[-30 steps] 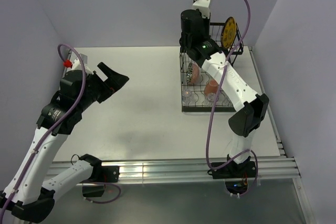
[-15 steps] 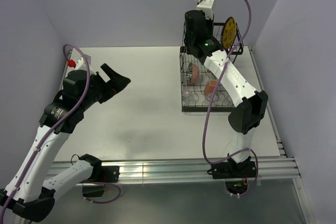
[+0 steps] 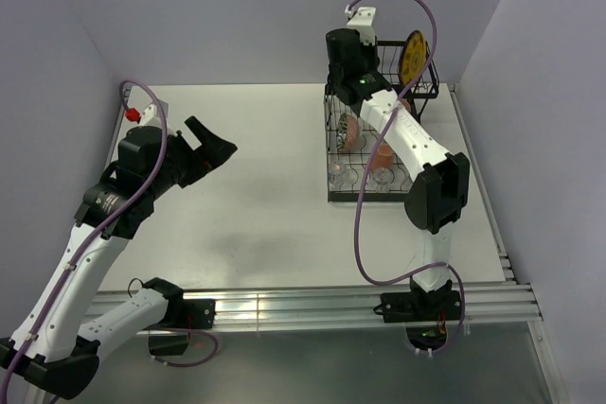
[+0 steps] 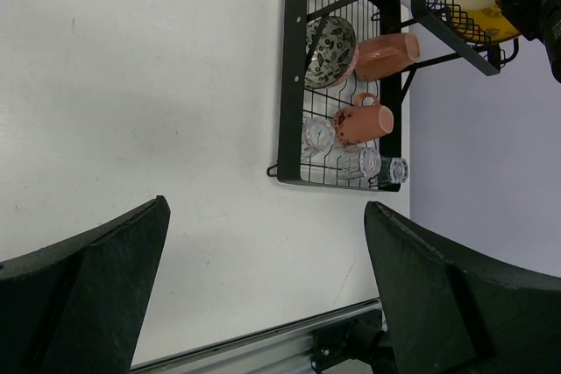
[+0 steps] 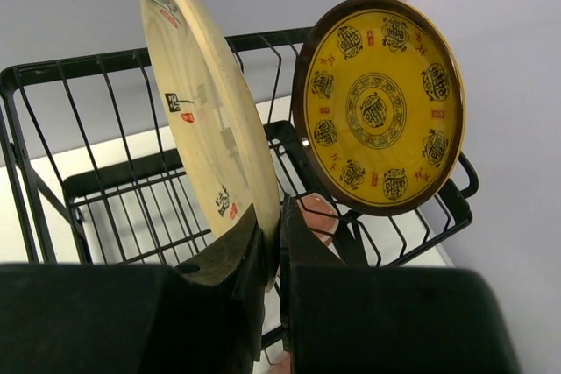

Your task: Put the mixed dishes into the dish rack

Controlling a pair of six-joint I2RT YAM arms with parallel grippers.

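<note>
Pinching the lower rim of the tan speckled plate point(image 5: 206, 129) with the right tool point(image 5: 272, 216), jaws narrowed tight onto it. Holding that plate on edge and tilted, inside the taller basket section of the dish rack point(image 5: 88, 186); hiding its bottom edge behind the fingers, so not showing whether it is touching the wires. Standing just beside it in the same basket section: the yellow patterned plate point(image 5: 379, 107), its foot partly cut off by the rack's rim.

Hovering over the bare table point(image 4: 158, 67), well apart from the rack, with the left tool point(image 4: 265, 206), jaws spread wide and gripping nothing.

Sitting in the rack's slotted base, seen from the left wrist: the dark patterned bowl point(image 4: 331, 50) on edge, one orange mug point(image 4: 386, 45) just beside it, a second orange mug point(image 4: 364, 120) nearer the rack's front end, and three clear glasses point(image 4: 316, 135) along that front end. Leaving unclear whether the mugs are upright or tipped. Masking much of the basket section in the top view with the right arm's wrist.
</note>
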